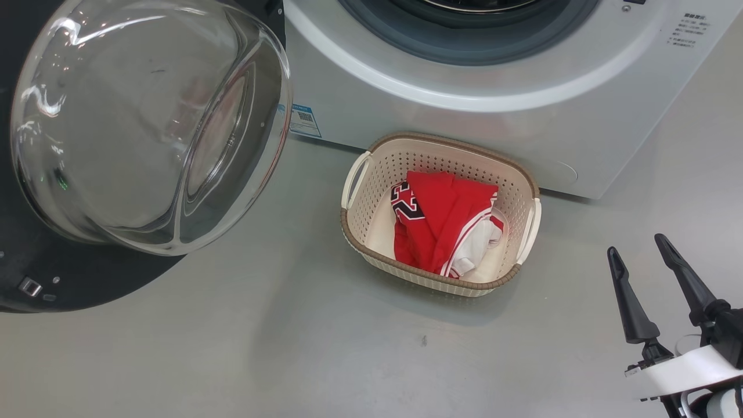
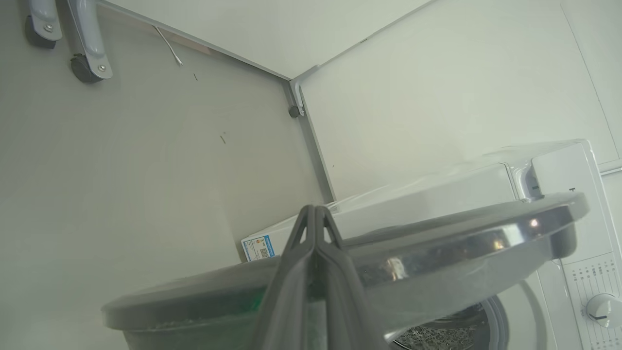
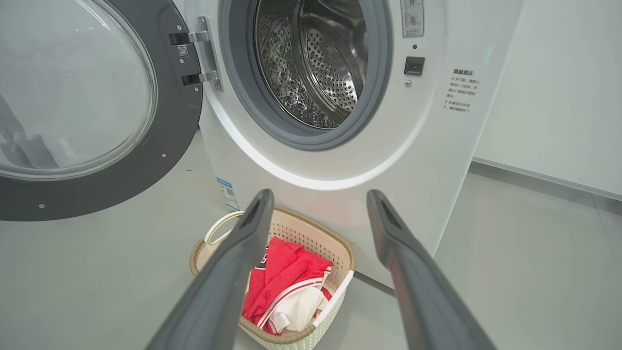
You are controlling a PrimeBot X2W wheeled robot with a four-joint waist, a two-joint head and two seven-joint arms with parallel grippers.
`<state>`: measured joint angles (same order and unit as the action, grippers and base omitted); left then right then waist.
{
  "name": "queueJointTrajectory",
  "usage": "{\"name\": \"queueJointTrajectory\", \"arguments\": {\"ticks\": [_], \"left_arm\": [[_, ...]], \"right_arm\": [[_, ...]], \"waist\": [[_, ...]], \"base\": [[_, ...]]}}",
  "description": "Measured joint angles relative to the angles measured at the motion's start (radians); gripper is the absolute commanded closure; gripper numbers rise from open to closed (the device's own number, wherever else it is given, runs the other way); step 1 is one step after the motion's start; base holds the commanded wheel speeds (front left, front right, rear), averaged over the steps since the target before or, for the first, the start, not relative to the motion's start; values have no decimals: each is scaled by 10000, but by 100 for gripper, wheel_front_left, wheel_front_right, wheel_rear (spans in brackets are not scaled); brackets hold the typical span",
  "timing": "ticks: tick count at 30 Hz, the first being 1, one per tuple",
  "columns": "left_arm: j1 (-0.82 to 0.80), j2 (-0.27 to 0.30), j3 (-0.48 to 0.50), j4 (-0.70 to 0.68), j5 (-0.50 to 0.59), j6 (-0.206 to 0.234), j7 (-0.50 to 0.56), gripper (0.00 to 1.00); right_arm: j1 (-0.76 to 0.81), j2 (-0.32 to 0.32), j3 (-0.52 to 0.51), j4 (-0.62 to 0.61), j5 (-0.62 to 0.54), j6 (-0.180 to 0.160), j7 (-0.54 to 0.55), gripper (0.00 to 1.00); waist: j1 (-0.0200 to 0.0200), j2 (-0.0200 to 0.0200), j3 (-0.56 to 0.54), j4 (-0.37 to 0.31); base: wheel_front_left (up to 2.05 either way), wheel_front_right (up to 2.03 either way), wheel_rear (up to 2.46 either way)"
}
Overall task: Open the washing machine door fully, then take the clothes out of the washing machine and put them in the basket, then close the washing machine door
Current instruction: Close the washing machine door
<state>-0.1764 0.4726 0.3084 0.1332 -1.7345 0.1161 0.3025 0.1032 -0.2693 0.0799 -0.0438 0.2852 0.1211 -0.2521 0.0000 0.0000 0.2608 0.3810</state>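
On the grey floor the basket, at the washer's foot, holds the clothes (drum looks empty). The left hand, pressed together, is by the door, likely to push it. The right hand is spread, empty.

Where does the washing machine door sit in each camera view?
Head view: the door fills the upper left.
Left wrist view: the door crosses the bottom, seen edge-on.
Right wrist view: the door stands open at the upper left.
Shared landmark: the blue label at the washer's lower corner.
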Motion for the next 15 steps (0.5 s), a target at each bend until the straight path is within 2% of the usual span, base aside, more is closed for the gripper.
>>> {"name": "queueJointTrajectory", "arguments": {"ticks": [15], "left_arm": [[428, 56, -351, -744, -980, -548, 1471, 100]], "right_arm": [[6, -15, 27, 0, 59, 2, 0, 0]], "waist": [[0, 0, -93, 153]], "base": [[0, 0, 0]]}}
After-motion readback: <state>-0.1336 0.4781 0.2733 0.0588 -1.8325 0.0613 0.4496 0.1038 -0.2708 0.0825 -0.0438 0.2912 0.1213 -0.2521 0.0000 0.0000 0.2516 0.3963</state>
